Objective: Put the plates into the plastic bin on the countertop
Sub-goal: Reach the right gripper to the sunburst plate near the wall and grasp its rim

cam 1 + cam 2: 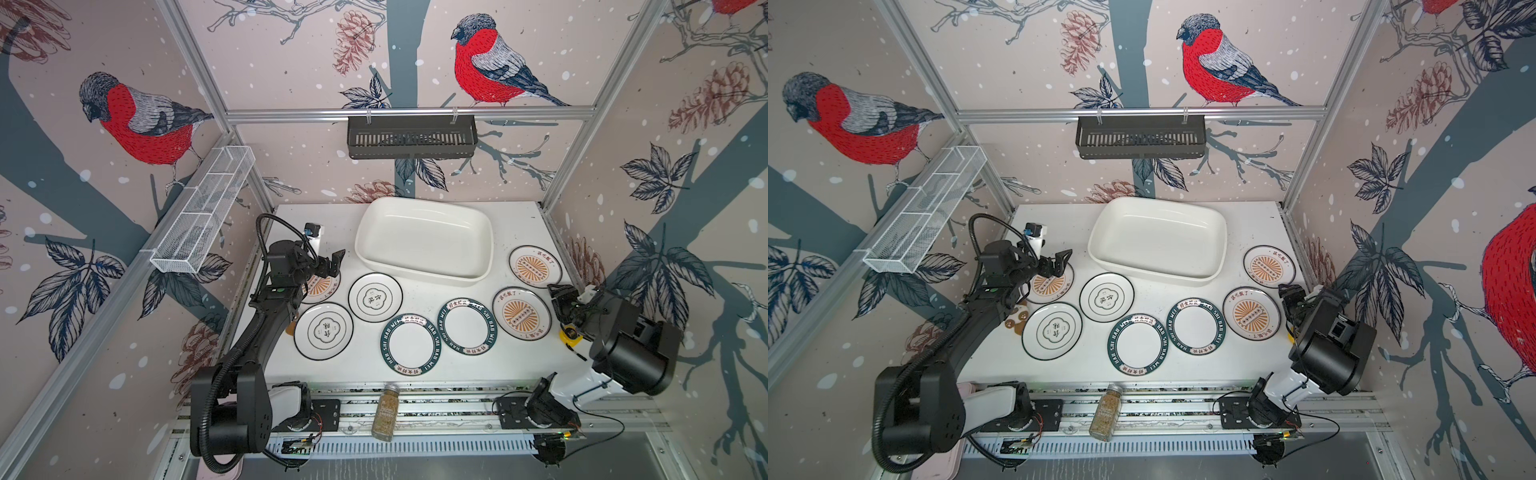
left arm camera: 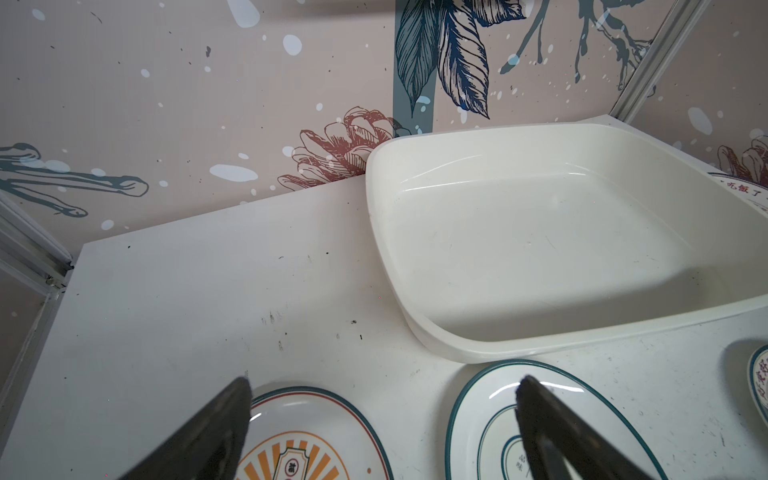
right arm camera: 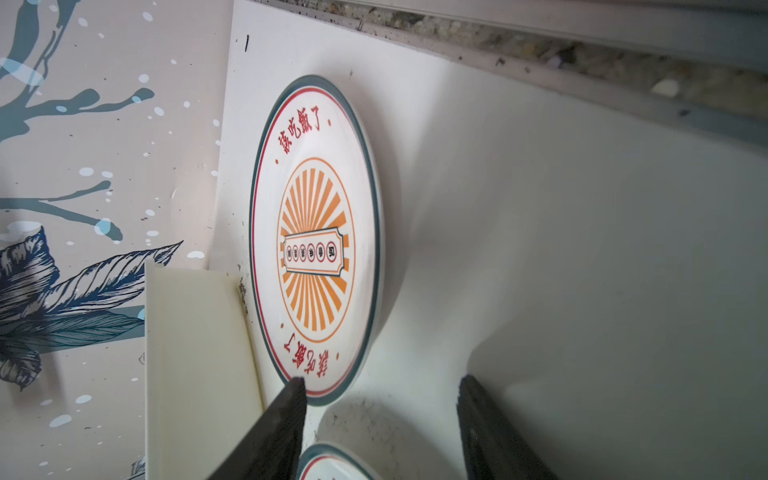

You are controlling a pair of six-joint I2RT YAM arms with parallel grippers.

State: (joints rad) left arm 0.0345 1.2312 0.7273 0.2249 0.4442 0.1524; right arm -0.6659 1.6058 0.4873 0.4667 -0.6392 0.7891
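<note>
Several round white plates lie flat on the countertop (image 1: pixel 536 357) in front of the empty plastic bin (image 1: pixel 424 245). My left gripper (image 1: pixel 334 266) hangs open over a sunburst plate (image 2: pixel 316 432), next to a flower-emblem plate (image 2: pixel 490 415), with the plastic bin (image 2: pixel 540 249) beyond. At the right edge my right gripper (image 1: pixel 559 301) stands open and empty, between two sunburst plates (image 1: pixel 521 313) (image 1: pixel 535 266). In the right wrist view its jaws (image 3: pixel 382 381) point at the far sunburst plate (image 3: pixel 316 241). Two green-rimmed plates (image 1: pixel 410 345) (image 1: pixel 467 326) lie in the middle.
A spice jar (image 1: pixel 384 411) lies on the front rail. A black slotted basket (image 1: pixel 411 137) hangs on the back wall and a white wire rack (image 1: pixel 203 212) on the left wall. A brown cookie-like coaster (image 1: pixel 1016 321) sits beside the left arm.
</note>
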